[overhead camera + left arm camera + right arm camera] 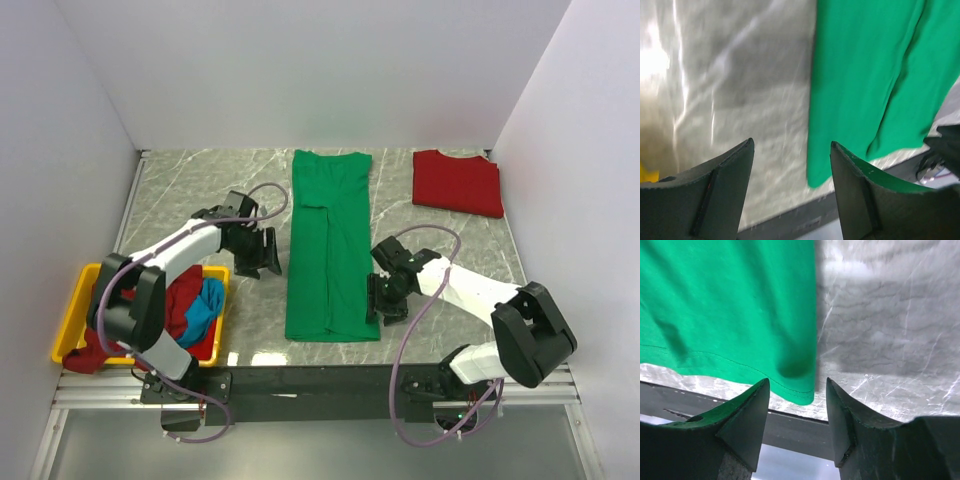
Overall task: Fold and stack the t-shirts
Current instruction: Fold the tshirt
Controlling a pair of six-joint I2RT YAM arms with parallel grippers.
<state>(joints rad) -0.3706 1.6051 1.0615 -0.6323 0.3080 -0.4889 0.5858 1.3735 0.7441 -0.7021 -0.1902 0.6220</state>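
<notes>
A bright green t-shirt (328, 245) lies as a long narrow strip, folded lengthwise, down the middle of the table. It also shows in the left wrist view (865, 75) and the right wrist view (725, 305). A folded red t-shirt (458, 181) lies at the back right. Dark red (180, 300) and blue (206, 300) t-shirts lie bunched in the yellow bin (75, 310). My left gripper (268, 256) (791, 145) is open and empty, left of the green shirt's left edge. My right gripper (378, 305) (797, 382) is open and empty beside the shirt's near right corner.
The marble table (200, 190) ends at a dark bar (330, 380) along the near edge. White walls close in the left, back and right sides. Cables loop from both arms.
</notes>
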